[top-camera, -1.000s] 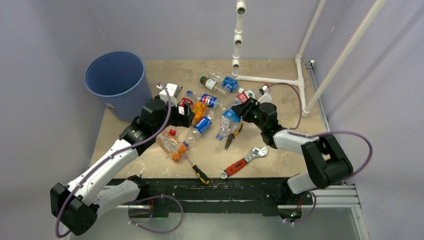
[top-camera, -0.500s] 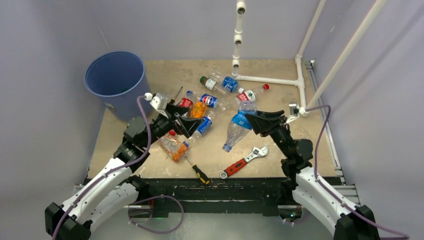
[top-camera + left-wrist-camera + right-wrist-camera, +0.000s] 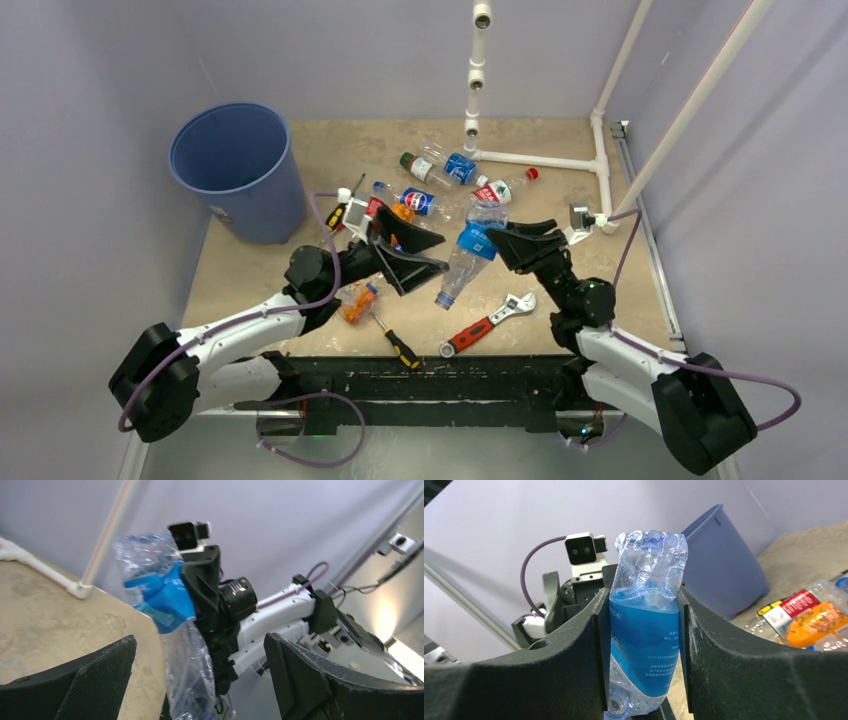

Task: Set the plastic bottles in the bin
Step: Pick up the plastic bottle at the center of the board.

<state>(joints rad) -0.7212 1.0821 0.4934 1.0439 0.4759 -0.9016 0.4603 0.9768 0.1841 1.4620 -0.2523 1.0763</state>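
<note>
the bin (image 3: 240,170) stands at the far left corner of the table (image 3: 340,140), well apart from the one bottle that is off the surface, so i judge the long carry is where most can go wrong. the left gripper (image 3: 436,253) hangs between them with its jaws spread wide and nothing in them, its mouth turned toward the right gripper (image 3: 492,241). the right jaws are clamped on the blue label of a crushed clear bottle (image 3: 462,258), held in the air with its cap end drooping. it looks like a handover. if the right lets go before the left closes, the bottle falls among the loose bottles (image 3: 445,168) or onto the wrench (image 3: 490,323). the thin crumpled plastic may also buckle or slide in a pinch, and the two sets of fingers are near enough to knock together
</note>
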